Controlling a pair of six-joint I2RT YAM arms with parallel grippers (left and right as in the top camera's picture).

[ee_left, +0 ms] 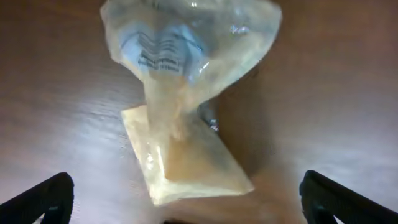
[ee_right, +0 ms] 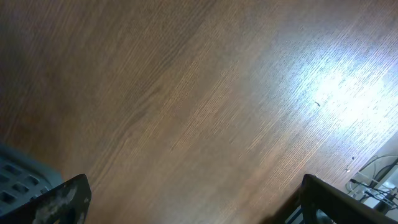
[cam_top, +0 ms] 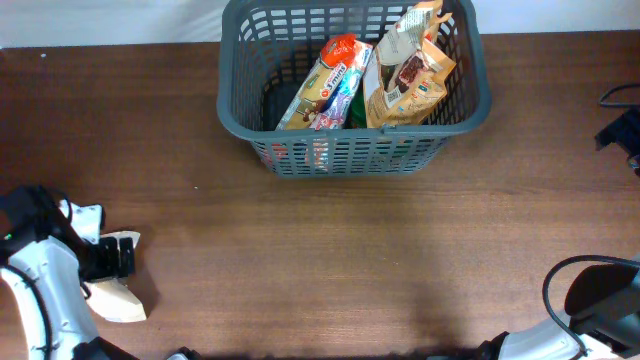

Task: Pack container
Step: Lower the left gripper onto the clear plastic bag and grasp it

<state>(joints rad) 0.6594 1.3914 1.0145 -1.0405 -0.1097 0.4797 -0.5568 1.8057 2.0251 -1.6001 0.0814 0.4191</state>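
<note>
The container [cam_top: 350, 90], a dark grey slotted basket, stands at the back centre of the table. It holds an orange-and-green packet [cam_top: 330, 85] and a brown paper bag [cam_top: 410, 75]. At the front left a pale yellow packet in clear plastic [cam_top: 120, 300] [ee_left: 186, 149] lies on the wood. My left gripper [cam_top: 122, 262] [ee_left: 186, 211] hovers right above it, open, and its dark fingers [ee_left: 43, 199] stand wide on either side of the packet's near end without touching it. My right gripper [ee_right: 199, 205] is open over bare wood, with nothing between its fingers [ee_right: 336, 202].
The right arm [cam_top: 600, 300] sits at the front right corner, far from the basket. My black right gripper is at the right edge. Cables [ee_right: 373, 180] show beyond the table edge. A grey slotted corner [ee_right: 18, 171] shows low left in the right wrist view.
</note>
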